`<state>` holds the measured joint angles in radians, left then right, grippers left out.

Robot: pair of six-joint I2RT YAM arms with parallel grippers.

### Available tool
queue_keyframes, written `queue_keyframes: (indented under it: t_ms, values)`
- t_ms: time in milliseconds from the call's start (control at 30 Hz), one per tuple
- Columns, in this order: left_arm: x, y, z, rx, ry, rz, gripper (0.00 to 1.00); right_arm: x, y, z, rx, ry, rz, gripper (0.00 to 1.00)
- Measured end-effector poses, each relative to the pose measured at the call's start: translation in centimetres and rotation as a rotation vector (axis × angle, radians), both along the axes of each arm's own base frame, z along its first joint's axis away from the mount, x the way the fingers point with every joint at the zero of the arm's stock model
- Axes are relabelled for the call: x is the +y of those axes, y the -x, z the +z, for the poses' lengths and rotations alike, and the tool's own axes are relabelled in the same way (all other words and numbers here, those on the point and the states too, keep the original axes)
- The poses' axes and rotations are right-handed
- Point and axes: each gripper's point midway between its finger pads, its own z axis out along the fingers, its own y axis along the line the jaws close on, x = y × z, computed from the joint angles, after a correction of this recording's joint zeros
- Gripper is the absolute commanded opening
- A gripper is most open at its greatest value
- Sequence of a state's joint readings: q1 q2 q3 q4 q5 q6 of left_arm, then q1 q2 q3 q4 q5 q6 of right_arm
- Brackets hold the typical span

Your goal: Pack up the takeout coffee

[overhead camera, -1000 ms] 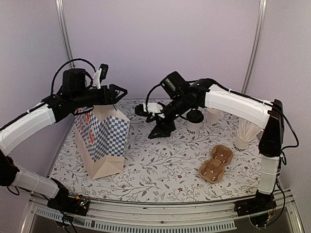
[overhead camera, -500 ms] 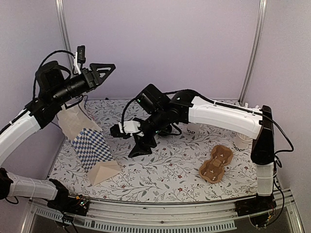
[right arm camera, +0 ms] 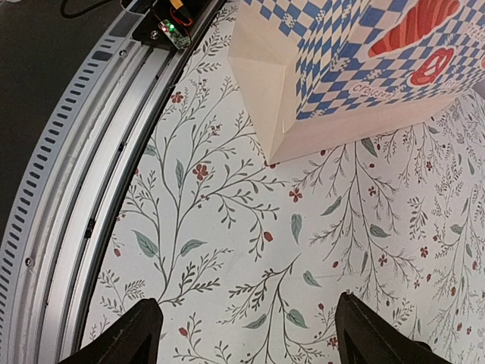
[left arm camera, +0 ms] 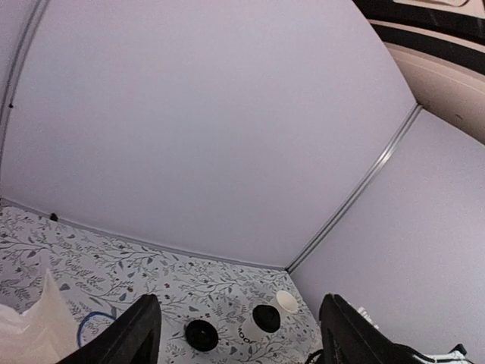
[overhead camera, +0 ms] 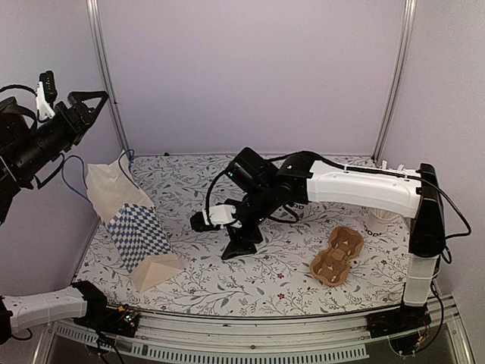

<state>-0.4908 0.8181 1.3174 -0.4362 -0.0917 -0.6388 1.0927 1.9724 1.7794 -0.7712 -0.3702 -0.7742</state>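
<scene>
Nothing is packed yet; the takeout coffee stands on the counter, low in the left wrist frame between a loose black disc and a lidless white cup; the right arm covers that spot in the overhead frame; the checked paper bag stands upright at the left, folded side toward the near edge, its inside unseen; the brown two-well carrier at lower right looks empty; the left claw hangs at upper left, wide and empty; the right claw hovers over the counter near the bag's base, likewise wide and empty; the step in hand seems to be readying the bag, which probably needs its mouth held open before any reach for the cup.
</scene>
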Motion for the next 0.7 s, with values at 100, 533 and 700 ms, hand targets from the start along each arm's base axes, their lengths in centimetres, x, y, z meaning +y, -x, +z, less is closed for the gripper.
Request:
queue_keyframes:
  t_ms: [100,533,700]
  values:
    - [2.6,-0.1,-2.3,0.088,-0.073,0.137,0.78,-1.3,0.1,0.5,-0.019,0.004,-0.016,0.82]
    - [8.6,-2.9,-13.8,0.578,-0.485,0.552,0.88,-3.3,-1.1,3.6,-0.046,-0.058,-0.073,0.82]
    - [10.6,-0.9,-13.4,0.579,-0.496,0.611,0.97,-3.9,-1.0,2.5,-0.028,-0.034,-0.08,0.82]
